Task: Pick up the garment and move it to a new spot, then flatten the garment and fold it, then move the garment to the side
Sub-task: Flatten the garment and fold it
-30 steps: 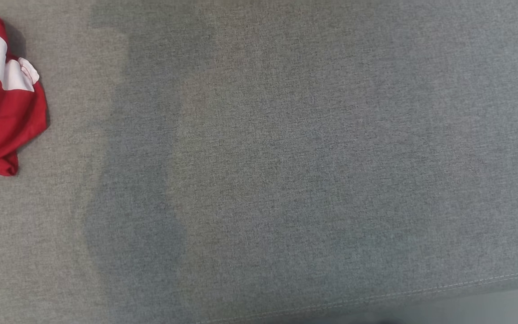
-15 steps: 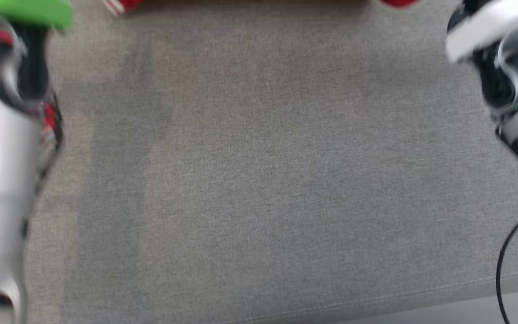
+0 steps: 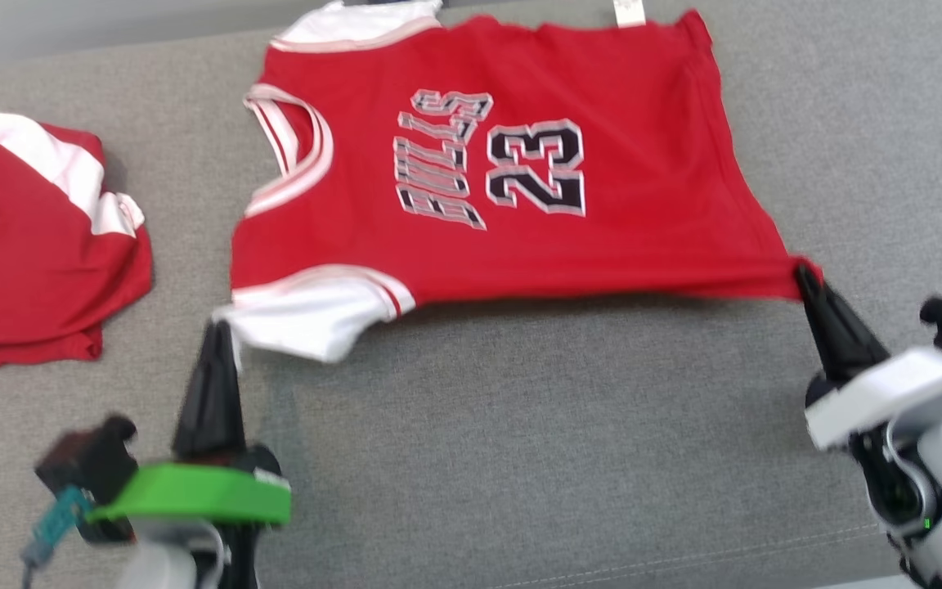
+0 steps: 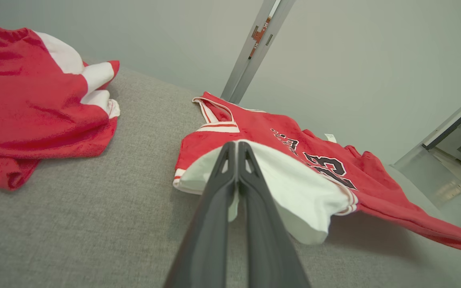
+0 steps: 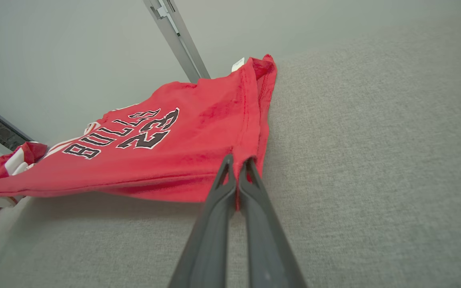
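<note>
The garment (image 3: 643, 164) is a red jersey with white sleeves and "BULLS 23" on it, spread across the far half of the grey cushion (image 3: 520, 458). Its near edge is lifted off the surface and pulled taut between my two grippers. My left gripper (image 3: 216, 329) is shut on the white sleeve at the garment's near left corner; in the left wrist view the gripper (image 4: 236, 146) pinches white cloth of the garment (image 4: 290, 184). My right gripper (image 3: 803, 275) is shut on the red hem corner, and the right wrist view shows that gripper (image 5: 237, 161) clamping the garment (image 5: 198, 120).
A second red and white piece of clothing (image 3: 21, 262) lies crumpled at the far left, also visible as a red heap (image 4: 26, 104) in the left wrist view. The cushion's stitched front edge (image 3: 765, 548) runs along the bottom. A grey metal post (image 4: 254, 48) stands behind the cushion.
The head camera has swung, so the picture shifted from bare cushion to the jersey and both arms. The frame half a second ago is blurred by that motion.
</note>
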You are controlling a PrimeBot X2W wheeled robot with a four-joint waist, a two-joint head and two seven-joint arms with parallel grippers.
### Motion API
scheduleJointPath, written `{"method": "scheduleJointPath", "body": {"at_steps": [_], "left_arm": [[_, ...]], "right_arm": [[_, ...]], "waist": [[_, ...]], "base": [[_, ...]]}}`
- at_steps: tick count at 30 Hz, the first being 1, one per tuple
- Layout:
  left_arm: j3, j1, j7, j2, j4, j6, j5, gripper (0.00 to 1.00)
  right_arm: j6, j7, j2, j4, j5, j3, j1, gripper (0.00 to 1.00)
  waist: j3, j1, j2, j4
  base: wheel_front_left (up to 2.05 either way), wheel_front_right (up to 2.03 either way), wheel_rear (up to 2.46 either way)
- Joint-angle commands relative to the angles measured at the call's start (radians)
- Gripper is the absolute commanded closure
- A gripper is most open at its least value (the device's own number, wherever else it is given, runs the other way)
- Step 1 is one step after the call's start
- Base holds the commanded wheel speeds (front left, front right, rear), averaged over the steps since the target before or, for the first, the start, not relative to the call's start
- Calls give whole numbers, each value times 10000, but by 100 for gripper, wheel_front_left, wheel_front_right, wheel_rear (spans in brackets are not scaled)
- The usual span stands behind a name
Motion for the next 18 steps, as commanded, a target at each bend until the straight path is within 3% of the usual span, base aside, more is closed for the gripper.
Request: {"method": "scheduleJointPath", "body": {"at_steps": [1,8,18], "left_arm": [[94,520,-34,-128,-90,27,0,100],[65,2129,-35,-466,-137,-166,273,100],[-106,2537,-35,-422,217,-420,532,100]], "right_arm": [[-10,-42,42,-71,-97,-210,555,100],[-10,-43,417,-479,-681,-1084,2784,100],[-10,101,1054,-1051,-1575,-1948,4303,100]], "waist": [[-522,0,-1,153],[-1070,0,-1,396],[-1216,0,-1,348]], "base": [[0,0,0],[0,0,0],[0,0,0]]}}
